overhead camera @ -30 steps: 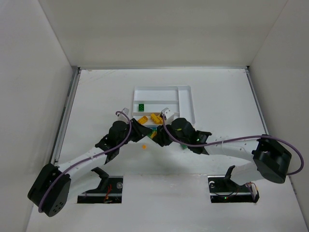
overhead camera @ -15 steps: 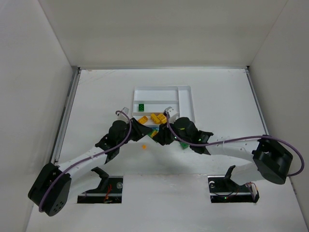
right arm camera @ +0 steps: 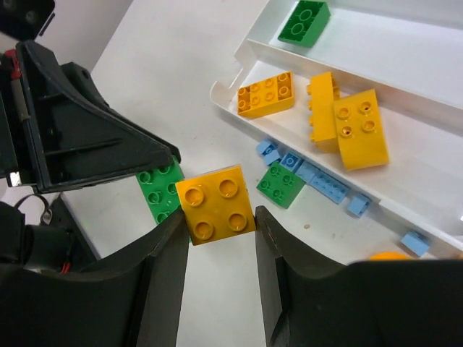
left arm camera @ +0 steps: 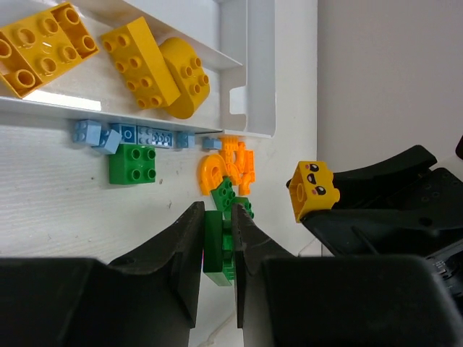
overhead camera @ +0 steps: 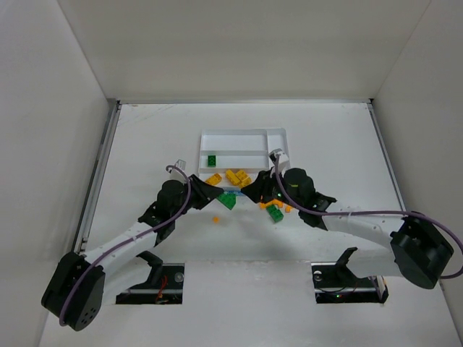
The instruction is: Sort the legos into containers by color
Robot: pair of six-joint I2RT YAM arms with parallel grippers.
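Part-sorted: small blue plastic bricks (right arm camera: 322,181) are lying outside shallow white plastic tray (right arm camera: 246,45); left gripper (left arm camera: 215,217) is pinching green plastic brick (left arm camera: 217,254), right gripper (right arm camera: 217,217) pinching yellow plastic brick (right arm camera: 215,194)

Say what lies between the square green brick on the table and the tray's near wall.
A row of light blue bricks lies along the tray wall, with the green brick close beside them. The left wrist view shows it.

Our white tray (overhead camera: 246,144) holds yellow bricks (right arm camera: 360,129) in its nearest long section, one green brick (right arm camera: 304,20) in the next; light blue bricks (right arm camera: 318,182) line the tabletop (overhead camera: 145,144) beside it. Our right end effector (right arm camera: 217,218) pinches a yellow block (right arm camera: 215,195), the left end effector (left arm camera: 215,213) a green block (left arm camera: 217,253).
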